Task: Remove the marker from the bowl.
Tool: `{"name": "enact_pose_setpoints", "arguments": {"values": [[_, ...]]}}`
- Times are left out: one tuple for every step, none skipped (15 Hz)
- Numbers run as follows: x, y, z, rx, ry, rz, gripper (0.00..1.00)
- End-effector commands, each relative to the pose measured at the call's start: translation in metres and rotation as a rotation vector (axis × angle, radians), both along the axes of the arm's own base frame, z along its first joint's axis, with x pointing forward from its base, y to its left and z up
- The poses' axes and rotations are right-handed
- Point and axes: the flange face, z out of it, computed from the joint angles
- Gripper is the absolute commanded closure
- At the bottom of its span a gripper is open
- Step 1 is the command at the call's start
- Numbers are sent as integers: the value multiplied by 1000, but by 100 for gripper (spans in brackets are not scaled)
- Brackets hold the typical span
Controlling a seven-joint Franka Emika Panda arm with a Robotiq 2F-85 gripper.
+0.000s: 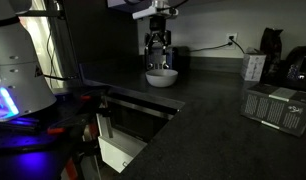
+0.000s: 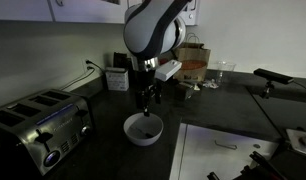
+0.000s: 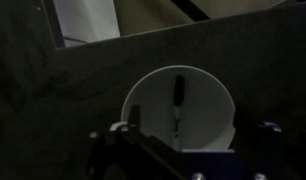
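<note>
A white bowl point(image 3: 180, 108) sits on the dark countertop; it also shows in both exterior views point(image 1: 161, 77) point(image 2: 143, 130). A dark marker point(image 3: 177, 105) lies inside the bowl, seen in the wrist view. My gripper point(image 1: 158, 57) hangs directly above the bowl with fingers pointing down, also in an exterior view point(image 2: 148, 98). In the wrist view its fingers stand apart on either side of the bowl point(image 3: 183, 140), empty and not touching the marker.
A toaster point(image 2: 43, 128) stands near the bowl. A brown paper bag point(image 2: 193, 63) and a small white box point(image 2: 117, 78) are at the back. A cut-out in the countertop point(image 2: 228, 150) lies beside the bowl. A white box point(image 1: 254, 67) and a dark box point(image 1: 278, 105) sit further along.
</note>
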Motion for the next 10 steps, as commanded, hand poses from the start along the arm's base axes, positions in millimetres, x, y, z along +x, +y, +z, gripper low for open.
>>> {"name": "enact_pose_setpoints", "arguments": {"values": [[33,13,-17,34,57,156,0],[41,17,-23,37,66,176,0],[48,21,-30,39,77,184,0],[55,26,-37,44,89,188,0],[61,30,-45,51,106,189,0],[66,35,-53,60,123,185,0],[69,40,-60,53,132,176,0],[72,45,-69,50,143,176,0],[74,49,-77,46,157,180,2],[76,53,-85,42,169,177,4]]}}
